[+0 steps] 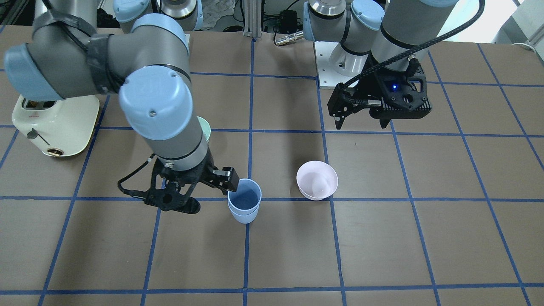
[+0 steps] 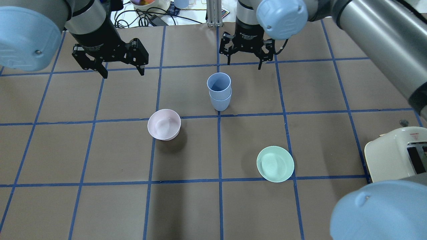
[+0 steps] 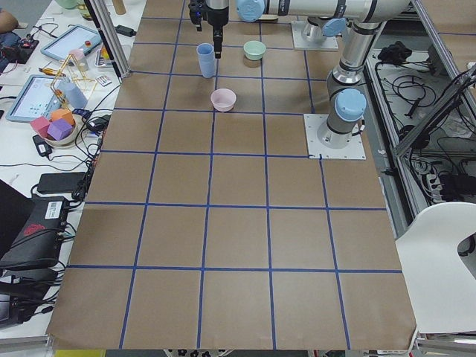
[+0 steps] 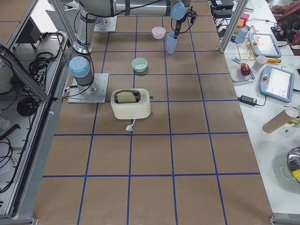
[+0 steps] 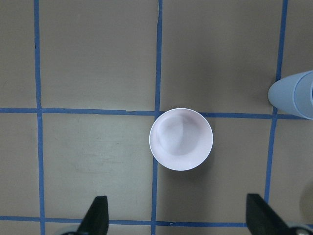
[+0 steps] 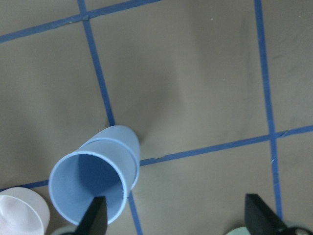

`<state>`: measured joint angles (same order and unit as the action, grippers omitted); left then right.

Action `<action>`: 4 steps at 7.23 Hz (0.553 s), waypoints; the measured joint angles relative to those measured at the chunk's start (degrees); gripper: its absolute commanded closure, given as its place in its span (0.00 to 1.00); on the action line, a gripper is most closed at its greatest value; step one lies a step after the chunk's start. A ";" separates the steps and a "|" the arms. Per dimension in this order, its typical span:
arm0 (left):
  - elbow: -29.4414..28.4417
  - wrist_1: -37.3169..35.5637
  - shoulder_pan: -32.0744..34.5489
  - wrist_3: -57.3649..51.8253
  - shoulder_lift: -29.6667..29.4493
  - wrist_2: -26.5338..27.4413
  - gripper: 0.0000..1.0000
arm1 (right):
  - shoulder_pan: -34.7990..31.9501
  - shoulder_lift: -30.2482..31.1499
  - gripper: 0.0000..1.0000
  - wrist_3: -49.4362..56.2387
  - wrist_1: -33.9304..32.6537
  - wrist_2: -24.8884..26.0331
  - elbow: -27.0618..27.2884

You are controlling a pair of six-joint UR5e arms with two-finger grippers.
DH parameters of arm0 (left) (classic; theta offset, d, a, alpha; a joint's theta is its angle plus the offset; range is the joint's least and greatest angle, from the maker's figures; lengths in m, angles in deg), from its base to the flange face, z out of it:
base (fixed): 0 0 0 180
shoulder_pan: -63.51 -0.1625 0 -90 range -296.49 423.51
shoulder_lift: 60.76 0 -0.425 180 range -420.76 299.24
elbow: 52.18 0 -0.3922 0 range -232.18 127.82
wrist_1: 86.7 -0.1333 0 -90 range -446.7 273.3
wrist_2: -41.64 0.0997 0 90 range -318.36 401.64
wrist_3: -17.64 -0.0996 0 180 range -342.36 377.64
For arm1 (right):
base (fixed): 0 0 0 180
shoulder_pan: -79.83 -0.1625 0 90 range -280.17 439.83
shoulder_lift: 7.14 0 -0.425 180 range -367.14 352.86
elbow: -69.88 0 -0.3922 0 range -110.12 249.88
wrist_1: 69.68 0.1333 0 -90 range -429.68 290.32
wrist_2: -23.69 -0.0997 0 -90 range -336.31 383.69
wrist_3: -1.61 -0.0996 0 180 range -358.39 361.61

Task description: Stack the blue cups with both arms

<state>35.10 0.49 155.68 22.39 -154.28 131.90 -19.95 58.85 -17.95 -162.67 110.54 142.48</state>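
The two blue cups [image 2: 219, 91] stand nested, one inside the other, upright near the table's middle; they also show in the front view [image 1: 244, 206] and the right wrist view [image 6: 98, 181]. My right gripper [image 2: 244, 61] is open and empty, just beyond the stack and above it; in the front view [image 1: 204, 191] one finger is close to the upper cup's rim. My left gripper [image 2: 122, 71] is open and empty, raised over bare table; its wrist view [image 5: 177, 218] looks down on the pink bowl [image 5: 181, 138], with the cups [image 5: 296, 94] at the right edge.
A pale pink bowl [image 2: 164, 124] stands left of the cups. A mint-green bowl [image 2: 275, 163] sits nearer the robot on the right. A cream toaster [image 2: 397, 153] is at the right edge. Blue tape lines grid the brown table.
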 measured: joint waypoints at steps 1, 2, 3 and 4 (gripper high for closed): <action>0.00 0.00 -0.01 0.00 0.00 0.02 0.00 | 3.89 2.50 0.00 8.48 3.83 0.84 0.46; 0.00 0.00 -0.01 0.00 0.00 0.06 0.00 | 7.62 6.20 0.00 16.32 6.47 1.71 2.28; 0.00 0.00 0.01 0.00 0.00 0.08 0.00 | 9.86 11.30 0.00 21.78 7.22 2.48 6.30; 0.00 0.00 0.02 0.00 0.00 0.10 0.00 | 10.62 16.35 0.00 24.26 5.42 2.71 10.99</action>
<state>35.10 0.49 155.70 22.39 -154.28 132.01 -9.33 75.20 6.30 -157.25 113.25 153.46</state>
